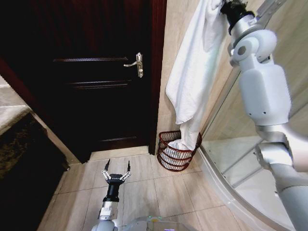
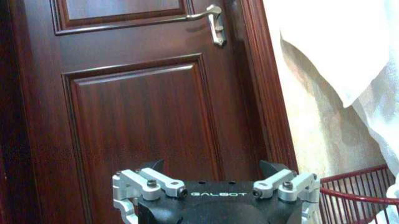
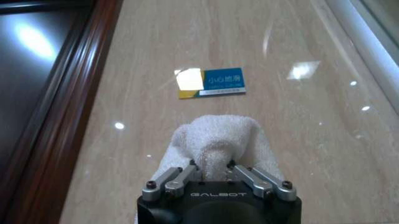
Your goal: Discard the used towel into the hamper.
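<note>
Head view: the right claw (image 1: 225,6) holds the towel (image 1: 195,72) high, its tail already dipping into the hamper (image 1: 177,154). Left wrist view: the left claw (image 2: 215,191) hangs spread, idle by the door (image 2: 137,116). Right wrist view: fingers pinch a towel fold; released off-centre, the cloth could drape over the rim.
</note>
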